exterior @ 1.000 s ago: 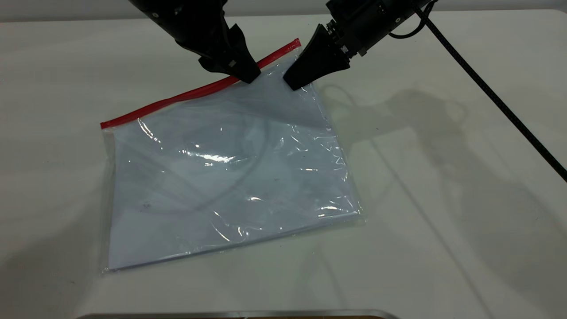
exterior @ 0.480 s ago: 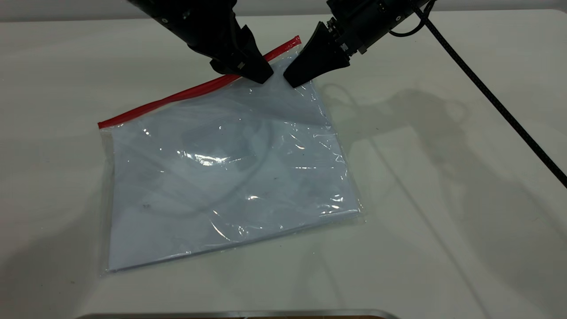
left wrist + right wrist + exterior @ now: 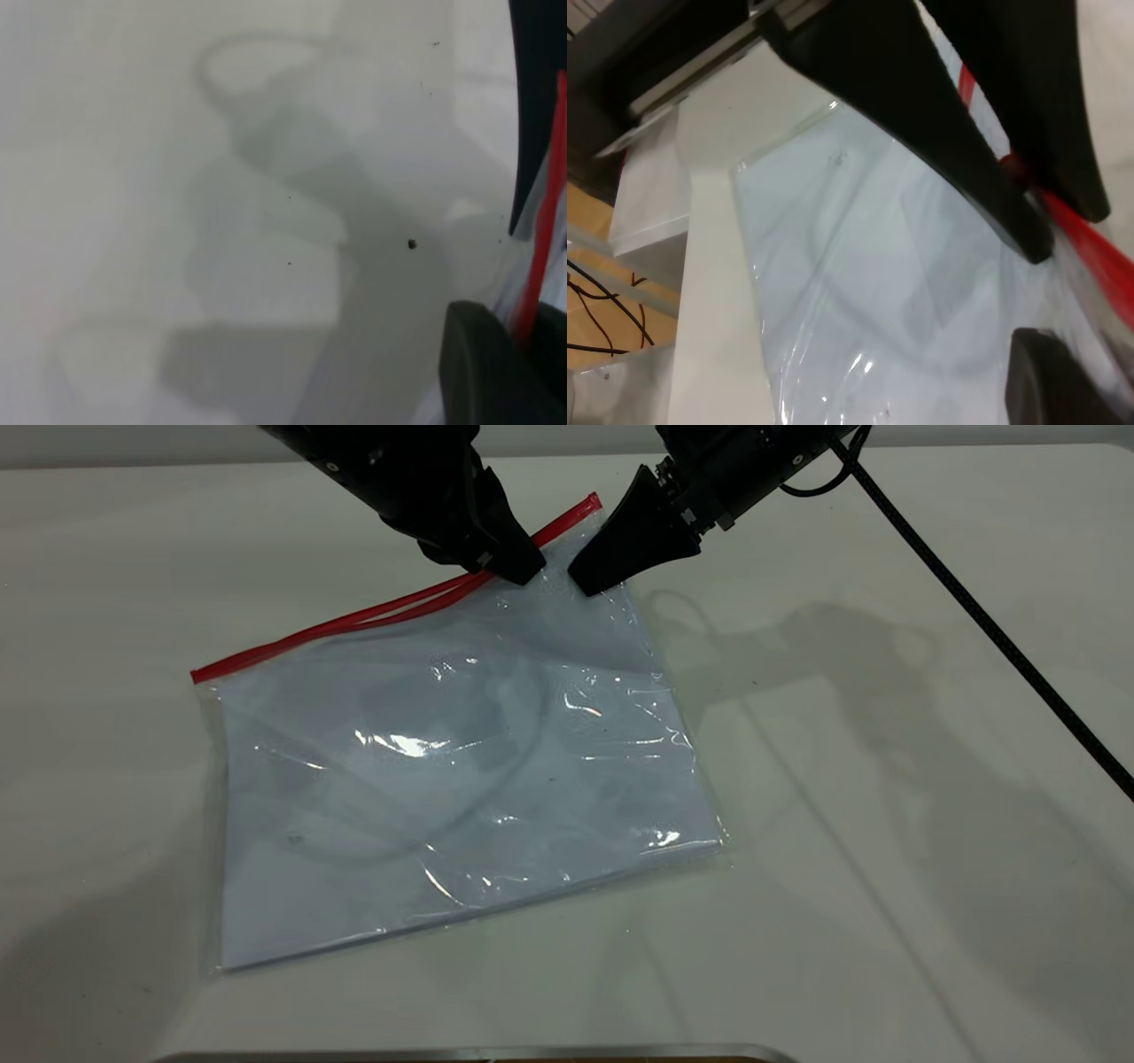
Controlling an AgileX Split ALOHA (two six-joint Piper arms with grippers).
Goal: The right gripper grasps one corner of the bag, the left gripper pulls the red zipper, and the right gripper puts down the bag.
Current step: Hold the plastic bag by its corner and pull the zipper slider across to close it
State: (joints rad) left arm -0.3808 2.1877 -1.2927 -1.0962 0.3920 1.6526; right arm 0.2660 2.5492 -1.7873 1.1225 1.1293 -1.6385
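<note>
My left gripper [image 3: 518, 571] is clamped on the red zipper [image 3: 354, 617] partway along the bag's far edge, its tapered jaws pinched together at the strip, the bulky black body slanting up and away toward the top of the exterior view. Just beside it my right gripper [image 3: 589, 583] is closed on the bag [image 3: 461, 771] at its far right corner, wedge jaws pointing down and leftward, a black cable [image 3: 974, 611] trailing off behind it across the table. The right wrist view shows the left gripper's two dark jaws [image 3: 1028, 208] meeting on the red strip [image 3: 1090, 239]. Behind the left gripper the red edge splits into two thin lines — the mouth looks parted there — and runs on as one strip to the far-left corner. One bag, one zipper, two grippers: the clear pouch slopes down toward the white table [image 3: 886, 868], white paper showing through its creased, glinting plastic, the far edge lifted between the two grippers. Both arms throw soft grey shadows on the tabletop to the left and right — a metal rim [image 3: 478, 1052] shows along the view's near edge.
</note>
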